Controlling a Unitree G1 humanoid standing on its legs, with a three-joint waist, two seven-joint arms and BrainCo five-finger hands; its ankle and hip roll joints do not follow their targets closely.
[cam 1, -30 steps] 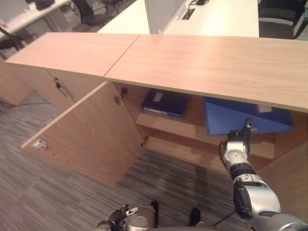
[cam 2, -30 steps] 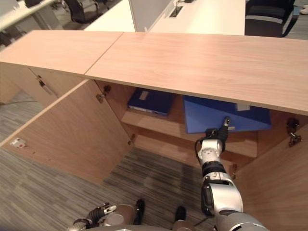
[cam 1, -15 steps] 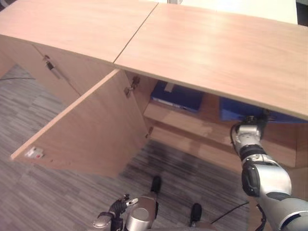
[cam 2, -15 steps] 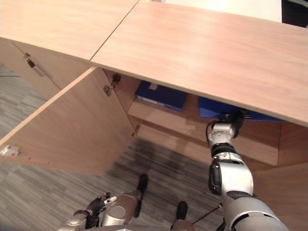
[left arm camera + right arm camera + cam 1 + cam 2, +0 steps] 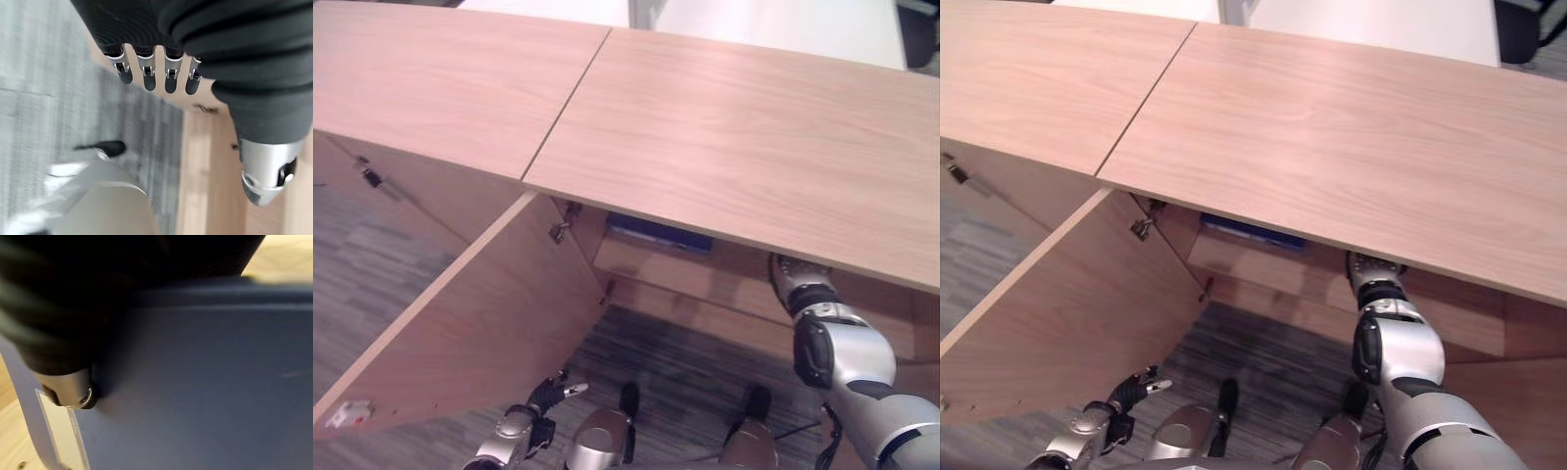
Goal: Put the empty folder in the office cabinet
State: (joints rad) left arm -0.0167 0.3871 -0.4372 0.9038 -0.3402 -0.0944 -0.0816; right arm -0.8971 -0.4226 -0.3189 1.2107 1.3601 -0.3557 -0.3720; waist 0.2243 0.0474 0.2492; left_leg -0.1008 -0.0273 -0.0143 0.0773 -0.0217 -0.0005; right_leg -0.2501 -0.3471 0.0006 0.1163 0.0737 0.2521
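- Left eye view: the right arm is reached in under the top of the office cabinet (image 5: 744, 147), and the wrist is cut off by the top's front edge. A blue binder (image 5: 658, 233) is seen lying on the shelf (image 5: 675, 269) toward the left of the open bay. The left door (image 5: 480, 323) is swung wide open. The left hand (image 5: 530, 419) is held low over the carpet (image 5: 362, 245), idle.
- Right eye view: the same layout is shown.
- Left wrist view: the left hand's fingers (image 5: 146, 73) are seen straight and relaxed, with nothing held.
- Right wrist view: the blue folder (image 5: 205, 382) is seen right against the right hand (image 5: 73, 390), on the shelf wood (image 5: 7, 431) inside the cabinet. The folder is grasped, not merely pushed.
- Step in hand, as judged: the folder is being seated on the shelf. It should be pushed in flat and fully supported before it is let go, and kept apart from the binder on the left.
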